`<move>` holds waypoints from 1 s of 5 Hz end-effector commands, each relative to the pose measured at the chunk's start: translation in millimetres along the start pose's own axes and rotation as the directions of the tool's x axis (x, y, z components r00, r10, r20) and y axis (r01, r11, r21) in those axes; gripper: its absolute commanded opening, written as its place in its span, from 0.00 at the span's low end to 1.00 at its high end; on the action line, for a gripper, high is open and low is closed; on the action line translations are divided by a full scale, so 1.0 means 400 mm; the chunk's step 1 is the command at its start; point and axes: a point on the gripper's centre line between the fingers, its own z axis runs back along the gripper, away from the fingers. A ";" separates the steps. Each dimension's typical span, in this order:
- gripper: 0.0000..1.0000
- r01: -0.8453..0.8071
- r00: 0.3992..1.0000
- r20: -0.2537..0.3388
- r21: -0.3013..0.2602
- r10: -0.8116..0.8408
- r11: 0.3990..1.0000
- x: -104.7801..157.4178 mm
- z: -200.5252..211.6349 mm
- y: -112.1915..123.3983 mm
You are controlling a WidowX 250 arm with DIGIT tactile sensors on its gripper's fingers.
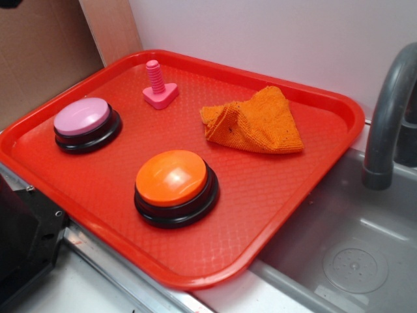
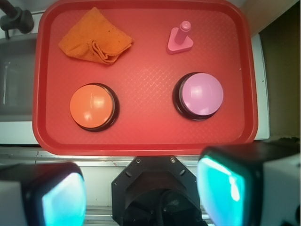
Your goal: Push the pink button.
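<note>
Teal-lit pads (image 2: 63, 200) frame the bottom of my wrist view, one at each side with a wide gap between them, so my claw (image 2: 148, 197) stands open and holds nothing. It hangs short of the near rim of the red tray (image 2: 141, 143), well apart from everything on it.

Nearest on the tray sit two domed buttons, each on a black round base. The orange button (image 2: 92, 106) lies to the left in my wrist view. The pink button (image 2: 202, 93), a pale lilac-pink and a little smaller, lies to the right, close to the tray's right rim. The two are well apart, with bare tray between.

Farther back, a hot-pink toy bolt (image 2: 180, 38) stands upright on its triangular base, beyond the pink button. A crumpled orange cloth (image 2: 94, 36) lies beyond the orange button.

Past the tray's far left corner, a grey faucet (image 1: 389, 117) rises over a grey sink (image 1: 352, 261).
</note>
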 end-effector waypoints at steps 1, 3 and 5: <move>1.00 0.000 1.000 0.000 0.000 0.000 1.000 0.000 0.000 0.000; 1.00 -0.117 0.990 -0.065 0.116 0.125 0.986 0.121 -0.172 0.176; 1.00 -0.252 0.963 -0.055 0.165 0.264 0.954 0.132 -0.367 0.302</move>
